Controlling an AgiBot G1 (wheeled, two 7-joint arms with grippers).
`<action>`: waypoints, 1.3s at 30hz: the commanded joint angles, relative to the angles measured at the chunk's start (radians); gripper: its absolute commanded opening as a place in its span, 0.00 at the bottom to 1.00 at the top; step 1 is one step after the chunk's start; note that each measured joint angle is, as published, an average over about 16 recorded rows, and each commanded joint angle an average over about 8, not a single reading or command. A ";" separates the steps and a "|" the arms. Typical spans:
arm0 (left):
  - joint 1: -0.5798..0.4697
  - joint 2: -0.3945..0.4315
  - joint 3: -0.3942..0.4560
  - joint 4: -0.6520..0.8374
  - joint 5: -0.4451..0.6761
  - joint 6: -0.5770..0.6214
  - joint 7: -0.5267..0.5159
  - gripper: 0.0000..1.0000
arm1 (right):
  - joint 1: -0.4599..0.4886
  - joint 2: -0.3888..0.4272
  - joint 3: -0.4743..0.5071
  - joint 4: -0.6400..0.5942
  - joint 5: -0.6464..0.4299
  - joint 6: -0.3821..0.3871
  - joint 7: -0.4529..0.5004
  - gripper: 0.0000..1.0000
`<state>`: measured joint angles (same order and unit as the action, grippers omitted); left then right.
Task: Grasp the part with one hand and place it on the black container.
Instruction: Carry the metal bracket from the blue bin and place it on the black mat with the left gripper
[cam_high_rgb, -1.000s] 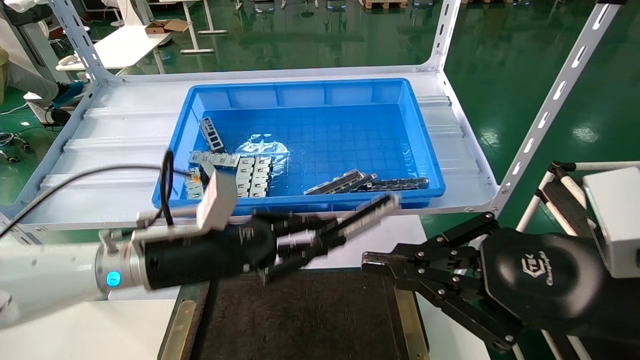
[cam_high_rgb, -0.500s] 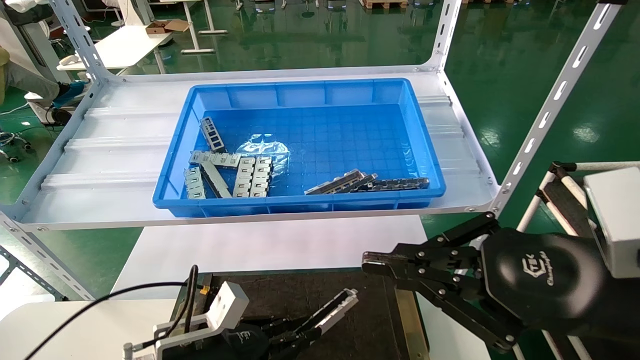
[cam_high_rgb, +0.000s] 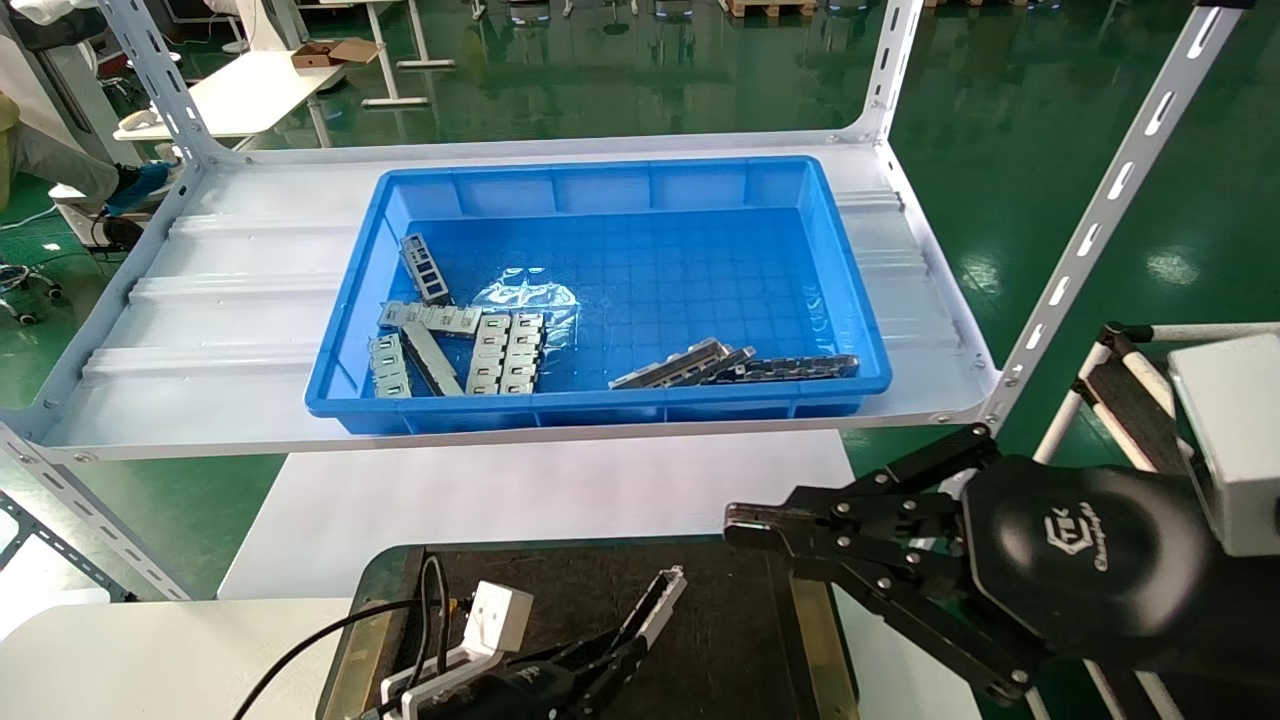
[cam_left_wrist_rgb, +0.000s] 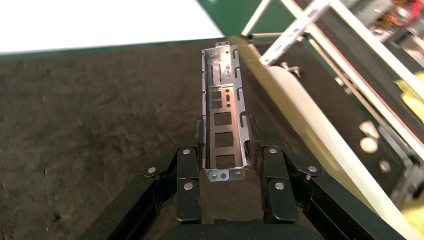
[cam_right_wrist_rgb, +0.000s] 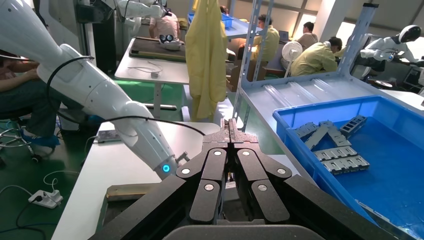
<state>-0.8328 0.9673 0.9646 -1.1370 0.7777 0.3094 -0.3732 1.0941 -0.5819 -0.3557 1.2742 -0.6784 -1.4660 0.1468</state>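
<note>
Bright, even overhead light glares off the green floor (cam_high_rgb: 1050, 150) (frames sharp).

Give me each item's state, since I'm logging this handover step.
Part: clamped in the left pincer, low over the black container.
Black container: nothing resting on its bare surface.
Right pincer: shut, holding nothing, parked at right.
Blue bin: holds loose metal pieces.
</note>
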 joint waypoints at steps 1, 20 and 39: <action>-0.002 0.024 0.015 0.014 0.003 -0.046 -0.026 0.00 | 0.000 0.000 0.000 0.000 0.000 0.000 0.000 0.00; 0.014 0.155 0.099 0.029 -0.033 -0.381 -0.111 0.00 | 0.000 0.000 0.000 0.000 0.000 0.000 0.000 0.00; 0.005 0.232 0.164 0.056 -0.098 -0.550 -0.103 0.13 | 0.000 0.000 -0.001 0.000 0.000 0.000 0.000 0.25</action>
<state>-0.8276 1.1975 1.1284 -1.0825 0.6805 -0.2387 -0.4762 1.0943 -0.5816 -0.3563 1.2742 -0.6780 -1.4658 0.1465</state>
